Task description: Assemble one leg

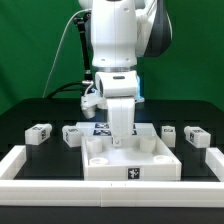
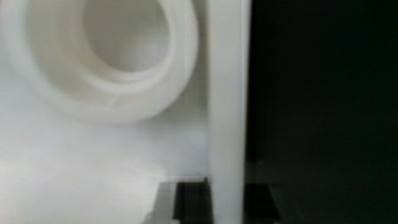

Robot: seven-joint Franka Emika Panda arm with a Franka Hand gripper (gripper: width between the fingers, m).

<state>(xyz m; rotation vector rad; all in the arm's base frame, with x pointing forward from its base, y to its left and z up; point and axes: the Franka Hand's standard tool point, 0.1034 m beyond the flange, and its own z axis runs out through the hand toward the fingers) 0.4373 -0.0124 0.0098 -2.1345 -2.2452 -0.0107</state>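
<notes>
Your arm (image 1: 112, 35) wears glossy white rounded shells with a dark grey joint cover (image 1: 160, 35); a black cable (image 1: 67, 50) runs alongside, and a blue light (image 1: 141, 92) glows above its boxy white claw (image 1: 120, 138).

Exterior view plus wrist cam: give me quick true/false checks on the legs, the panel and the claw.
1. Four legs lie on the black table, two on each side of the square panel. True.
2. The claw holds a leg. False: all four legs lie loose on the table, apart from it.
3. The claw is down low over the panel. True.
4. A leg stands in the panel's round recess. False: the recess seen in the wrist view is empty.
</notes>
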